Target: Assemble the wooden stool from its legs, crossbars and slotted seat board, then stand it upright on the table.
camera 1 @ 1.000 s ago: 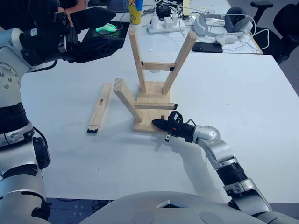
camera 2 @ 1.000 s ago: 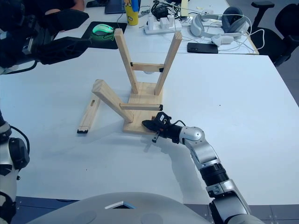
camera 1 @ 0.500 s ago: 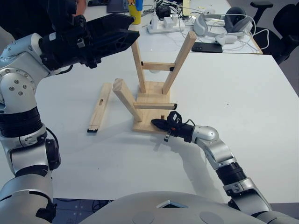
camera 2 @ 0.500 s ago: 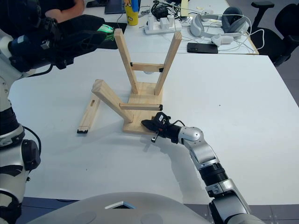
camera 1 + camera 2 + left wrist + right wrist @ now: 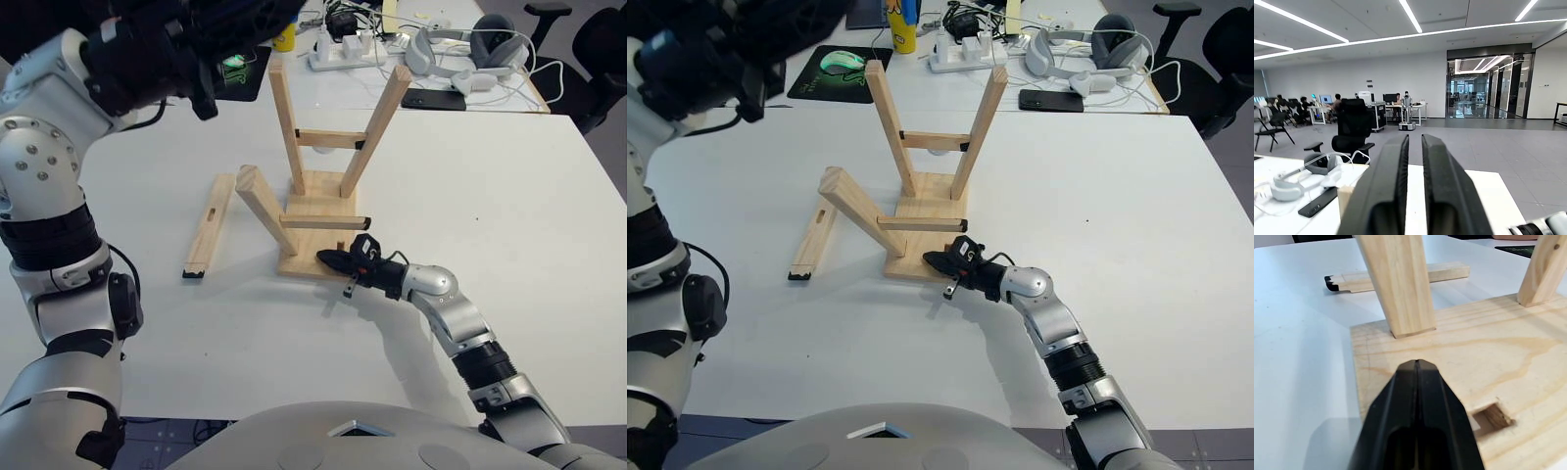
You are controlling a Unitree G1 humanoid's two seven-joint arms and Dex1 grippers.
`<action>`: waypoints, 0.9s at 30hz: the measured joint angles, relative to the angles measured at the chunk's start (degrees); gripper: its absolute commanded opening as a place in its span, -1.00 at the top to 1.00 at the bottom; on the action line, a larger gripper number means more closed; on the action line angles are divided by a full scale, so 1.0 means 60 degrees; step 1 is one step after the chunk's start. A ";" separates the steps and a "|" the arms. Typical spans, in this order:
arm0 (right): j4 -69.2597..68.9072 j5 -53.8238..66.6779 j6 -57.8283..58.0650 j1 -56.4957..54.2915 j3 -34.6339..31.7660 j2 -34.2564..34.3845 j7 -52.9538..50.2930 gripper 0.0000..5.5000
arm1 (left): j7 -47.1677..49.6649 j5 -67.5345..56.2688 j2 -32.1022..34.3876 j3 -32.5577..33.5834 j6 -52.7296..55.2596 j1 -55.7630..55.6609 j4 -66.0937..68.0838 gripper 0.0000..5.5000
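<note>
The pale wooden slotted seat board (image 5: 306, 262) is laid flat on the white table (image 5: 490, 196). The black right gripper (image 5: 1417, 363) is held closed over its near edge; the black left gripper (image 5: 1414, 139), also closed, is raised high.

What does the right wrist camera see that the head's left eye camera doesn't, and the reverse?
Right wrist view: a close look into the empty slot beside the shut right gripper. Left eye view: the crossbar between the upright legs, and headphones on the desk behind. Both: the seat board, the tilted leg standing in it, and the loose leg lying on the table.
</note>
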 measured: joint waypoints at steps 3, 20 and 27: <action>0.0000 -0.0001 -0.0005 -0.0004 0.0011 -0.0012 0.0000 1.00 | 0.0210 -0.0316 -0.0085 0.0105 0.0075 -0.0276 -0.0004 0.99; -0.0132 -0.0314 0.0102 -0.0045 0.0297 -0.0108 -0.0038 1.00 | -0.0635 0.1322 -0.0235 -0.2277 -0.0918 0.2113 0.0075 0.99; -0.0128 -0.0320 0.0102 -0.0051 0.0314 -0.0108 -0.0042 1.00 | 0.0226 0.0317 -0.0424 -0.0793 -0.0538 0.0333 0.0182 0.99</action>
